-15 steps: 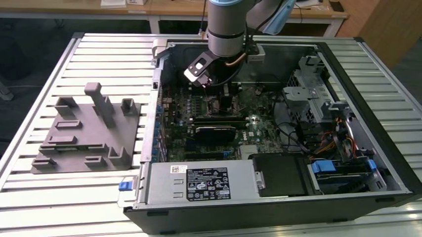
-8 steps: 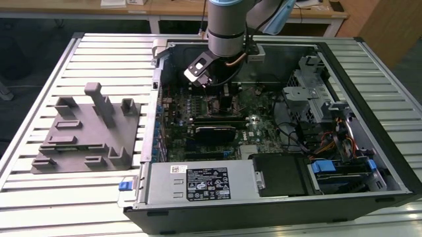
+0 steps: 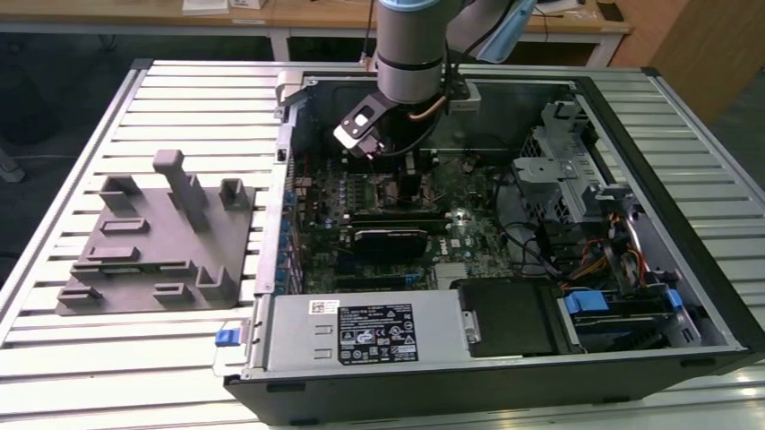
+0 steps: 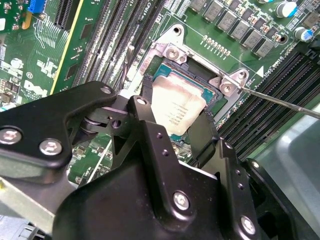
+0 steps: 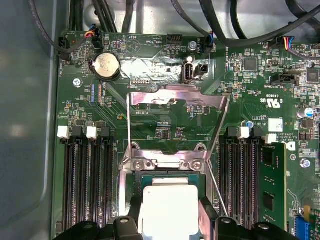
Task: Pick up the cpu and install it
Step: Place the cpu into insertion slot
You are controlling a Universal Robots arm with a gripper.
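- The gripper [image 4: 176,104] is clamped on the cpu [image 4: 180,117], with a black finger [image 4: 150,125] pressed against each of two opposite edges.
- Directly below the gripper, the cpu sits low in the open socket [image 4: 167,76]. Can't tell if it's fully seated.
- Just past the fingertips are the socket's screwed metal frame [image 5: 162,162] and its load plate [image 5: 175,97], which is swung open.
- Memory slots [image 5: 82,180] run along both sides of the gripper.
- Farther out on the board there's a coin battery [image 5: 106,66].
- Well away from the gripper, outside the computer case [image 3: 478,394], the grey fixture [image 3: 150,242] sits on the tabletop [image 3: 72,358].
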